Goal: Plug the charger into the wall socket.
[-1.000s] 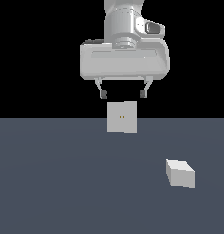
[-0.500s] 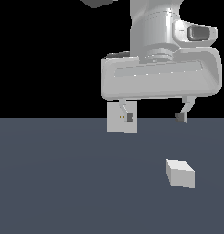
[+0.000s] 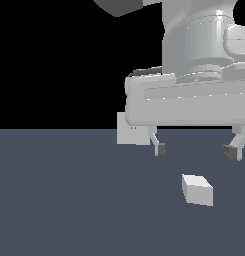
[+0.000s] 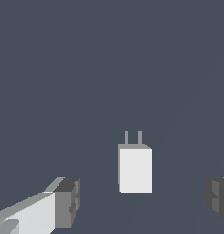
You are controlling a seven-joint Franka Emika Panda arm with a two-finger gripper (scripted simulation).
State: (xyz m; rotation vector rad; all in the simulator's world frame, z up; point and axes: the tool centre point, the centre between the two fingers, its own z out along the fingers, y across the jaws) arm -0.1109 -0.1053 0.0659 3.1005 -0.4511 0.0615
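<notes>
The charger (image 3: 197, 189), a small off-white block, lies on the dark grey floor; in the wrist view the charger (image 4: 135, 169) shows two thin prongs on one end. My gripper (image 3: 196, 150) hangs open above it, fingers spread wider than the block, with nothing between them. Both dark fingertips show beside the block in the wrist view. The wall socket (image 3: 131, 132), an upright off-white plate with two tiny orange holes, stands farther back on the exterior view's left, partly covered by the gripper's body.
The dark grey floor (image 3: 64, 200) stretches around the charger. The arm's large white body (image 3: 194, 100) fills the upper part of the exterior view's right.
The arm has come toward the exterior view's right and nearer the camera, from in front of the socket to above the charger. Its fingers are spread as wide as a second ago.
</notes>
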